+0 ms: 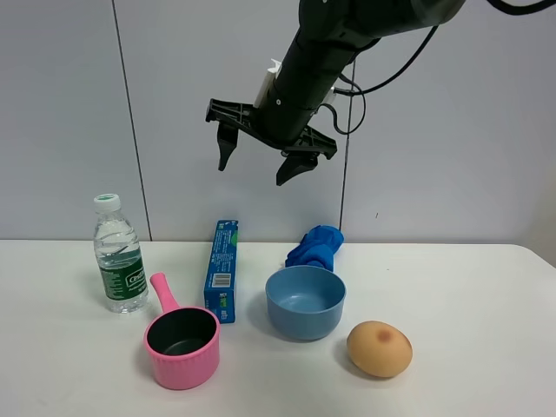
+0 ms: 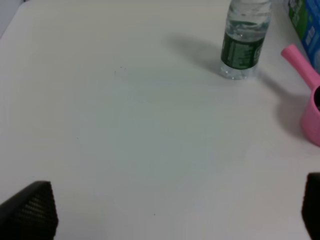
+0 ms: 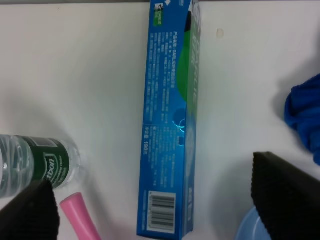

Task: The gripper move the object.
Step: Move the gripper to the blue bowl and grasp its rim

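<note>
A blue toothpaste box (image 1: pixel 222 269) lies on the white table between a water bottle (image 1: pixel 119 256) and a blue bowl (image 1: pixel 305 301). My right gripper (image 1: pixel 254 172) hangs high above the box, open and empty. In the right wrist view the box (image 3: pixel 172 120) fills the middle, between the spread fingers of the gripper (image 3: pixel 157 202). My left gripper (image 2: pixel 170 210) is open and empty over bare table to the left of the bottle (image 2: pixel 245 40). It does not show in the exterior view.
A pink pot (image 1: pixel 181 343) with a handle stands in front of the box. A blue cloth (image 1: pixel 317 246) lies behind the bowl. A tan, egg-shaped object (image 1: pixel 380 348) sits at the front right. The table (image 1: pixel 486 295) ends at a grey wall.
</note>
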`<state>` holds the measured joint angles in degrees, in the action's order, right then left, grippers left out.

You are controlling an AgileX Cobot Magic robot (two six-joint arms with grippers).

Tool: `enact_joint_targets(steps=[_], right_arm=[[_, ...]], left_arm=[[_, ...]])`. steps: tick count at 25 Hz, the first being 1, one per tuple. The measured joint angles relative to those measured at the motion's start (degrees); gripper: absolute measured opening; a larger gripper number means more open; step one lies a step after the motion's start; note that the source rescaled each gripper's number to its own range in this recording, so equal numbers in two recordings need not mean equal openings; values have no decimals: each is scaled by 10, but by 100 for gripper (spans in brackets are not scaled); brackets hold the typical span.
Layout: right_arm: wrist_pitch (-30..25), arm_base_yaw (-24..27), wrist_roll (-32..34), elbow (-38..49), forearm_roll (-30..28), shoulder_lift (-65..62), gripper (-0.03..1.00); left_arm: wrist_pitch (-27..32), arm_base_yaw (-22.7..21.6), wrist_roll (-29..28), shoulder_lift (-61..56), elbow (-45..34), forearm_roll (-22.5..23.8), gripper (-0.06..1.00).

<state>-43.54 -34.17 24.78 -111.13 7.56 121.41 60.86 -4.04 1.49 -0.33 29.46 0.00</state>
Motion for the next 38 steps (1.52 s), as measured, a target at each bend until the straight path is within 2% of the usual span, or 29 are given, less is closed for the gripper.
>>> enact_joint_targets(steps=[4, 9, 14, 20, 38], right_arm=[[-25, -3, 7, 0, 4, 5, 77], [-113, -8, 8, 0, -13, 9, 77], [-196, -9, 8, 0, 5, 10, 77], [-254, -27, -28, 0, 4, 10, 76], [-264, -38, -135, 0, -41, 45, 76]], left_arm=[[0, 0, 0, 0, 0, 0, 100], [0, 0, 0, 0, 0, 0, 100], [0, 0, 0, 0, 0, 0, 100], [0, 0, 0, 0, 0, 0, 100], [0, 0, 0, 0, 0, 0, 100]])
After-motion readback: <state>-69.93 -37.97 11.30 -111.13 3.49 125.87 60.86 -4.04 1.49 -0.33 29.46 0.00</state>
